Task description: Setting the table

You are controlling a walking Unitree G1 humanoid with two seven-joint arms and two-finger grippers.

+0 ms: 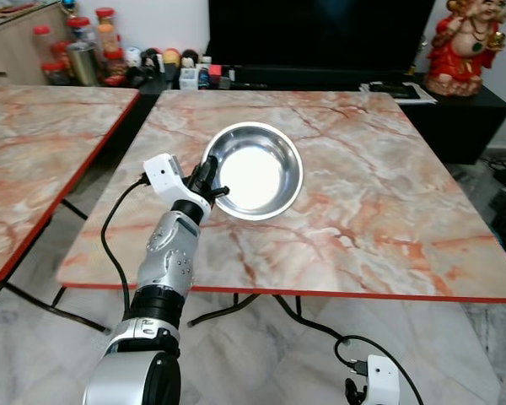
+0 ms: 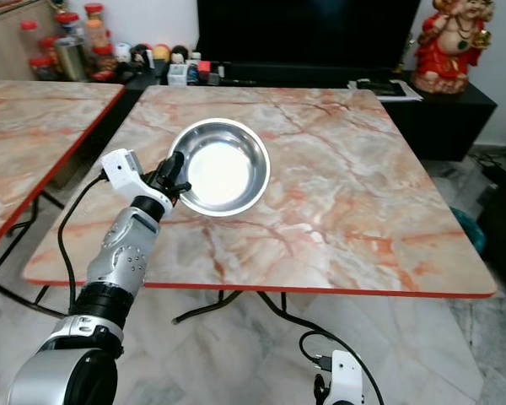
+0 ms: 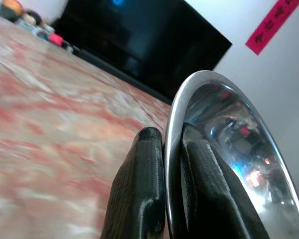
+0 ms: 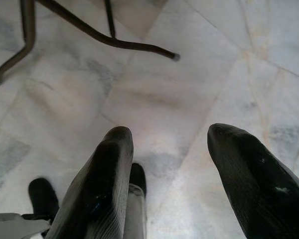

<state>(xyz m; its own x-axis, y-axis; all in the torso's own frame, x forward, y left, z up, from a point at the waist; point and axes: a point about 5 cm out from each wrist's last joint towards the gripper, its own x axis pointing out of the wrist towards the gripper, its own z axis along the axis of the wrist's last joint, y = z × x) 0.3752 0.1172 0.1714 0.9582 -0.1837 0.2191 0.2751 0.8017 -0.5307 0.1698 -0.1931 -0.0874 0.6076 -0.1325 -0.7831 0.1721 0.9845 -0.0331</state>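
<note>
so from the left eye view, a steel bowl (image 1: 257, 170) is held up above the marble table (image 1: 388, 211) with the red edge, on the robot's left half of it and a bit toward the far side. the left gripper (image 1: 209, 180) is at the bowl's near-left rim, silver arm reaching up from below. behind the table there's a big dark tv (image 1: 320, 34), a red figurine (image 1: 464, 42) on the right, some jars (image 1: 84, 42) on the left, and a second marble table (image 1: 34, 152) off to the left.

right eye view is the same scene, but it shows a little more of the right gripper's (image 2: 320, 392) white wrist housing down low by the floor, arm just hanging there.

left wrist view is where you get the actual grip: one black finger (image 3: 139, 194) outside the rim, the other inside the bowl, clamped tight on the thin metal edge. the eye views don't show that clearly at all.

right wrist view looks at the pale marble floor (image 4: 154, 94) and the table's dark metal legs (image 4: 99, 35), with its two fingers spread wide apart, holding nothing.
</note>
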